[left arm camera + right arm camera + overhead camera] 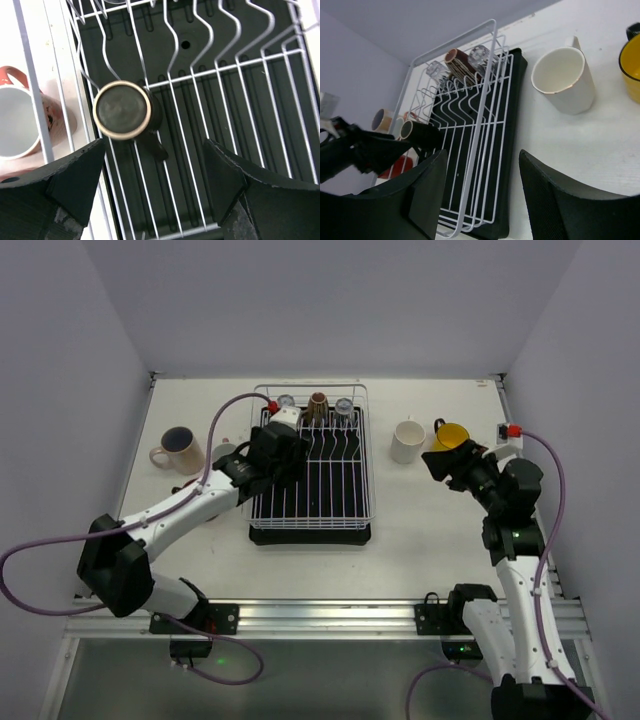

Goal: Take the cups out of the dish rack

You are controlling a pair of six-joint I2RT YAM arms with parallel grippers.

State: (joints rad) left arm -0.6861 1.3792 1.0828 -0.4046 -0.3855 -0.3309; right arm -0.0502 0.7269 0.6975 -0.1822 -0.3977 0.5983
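Note:
The white-wire dish rack on its black tray stands mid-table. My left gripper hovers open over its left side. In the left wrist view the gripper is just short of a dark cup with a tan rim that rests in the rack. At the rack's back stand a brown cup and two clear glasses. My right gripper is open and empty above the table, right of the rack. It is near a white cup and a yellow cup.
Left of the rack on the table are a beige mug with a dark inside and a red-and-white mug. The right wrist view shows the rack, the white cup and the yellow cup. Walls enclose the table.

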